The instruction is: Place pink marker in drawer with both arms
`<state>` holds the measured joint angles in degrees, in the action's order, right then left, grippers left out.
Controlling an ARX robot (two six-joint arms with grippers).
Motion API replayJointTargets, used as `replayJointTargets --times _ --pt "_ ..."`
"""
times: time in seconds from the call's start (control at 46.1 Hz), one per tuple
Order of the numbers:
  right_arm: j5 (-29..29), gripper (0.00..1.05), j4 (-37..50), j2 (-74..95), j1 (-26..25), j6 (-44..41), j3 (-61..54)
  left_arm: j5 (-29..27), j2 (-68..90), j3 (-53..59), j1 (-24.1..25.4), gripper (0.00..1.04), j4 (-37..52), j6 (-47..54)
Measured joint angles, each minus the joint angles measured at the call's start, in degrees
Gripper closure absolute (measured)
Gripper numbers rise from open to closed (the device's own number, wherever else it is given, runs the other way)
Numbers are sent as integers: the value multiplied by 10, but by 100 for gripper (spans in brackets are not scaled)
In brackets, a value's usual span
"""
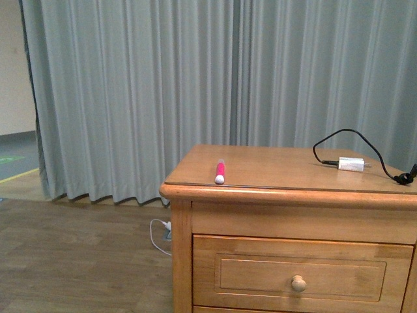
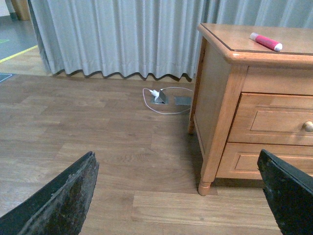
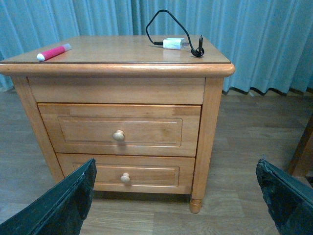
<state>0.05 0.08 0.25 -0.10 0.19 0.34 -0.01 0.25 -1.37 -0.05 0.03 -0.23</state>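
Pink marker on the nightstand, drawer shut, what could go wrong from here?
The pink marker lies close to the front edge of the nightstand; being round, a clumsy pinch could roll it off onto the floor. The drawer is shut, with only a small round knob to grip, so a pull might slip.

We can read no text, label, brand, number or sign in any view. The pink marker (image 1: 220,171), near the front left corner of the tabletop (image 1: 280,168), shows us only plain colour. The white charger (image 1: 351,163) toward the right edge may carry print, but it is too small to tell.
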Motion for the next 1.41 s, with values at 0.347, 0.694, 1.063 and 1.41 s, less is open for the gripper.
replayJointTargets --times 0.347,0.694,1.063,1.41 --pt "0 8 0 0 0 0 0 0 0 0 0 6 0 0" --pt "0 8 0 0 0 0 0 0 0 0 0 6 0 0" --pt "143 8 -5 282 71 90 89 0 0 0 0 6 0 0" --pt "129 8 182 837 129 80 343 0 0 0 0 6 0 0"
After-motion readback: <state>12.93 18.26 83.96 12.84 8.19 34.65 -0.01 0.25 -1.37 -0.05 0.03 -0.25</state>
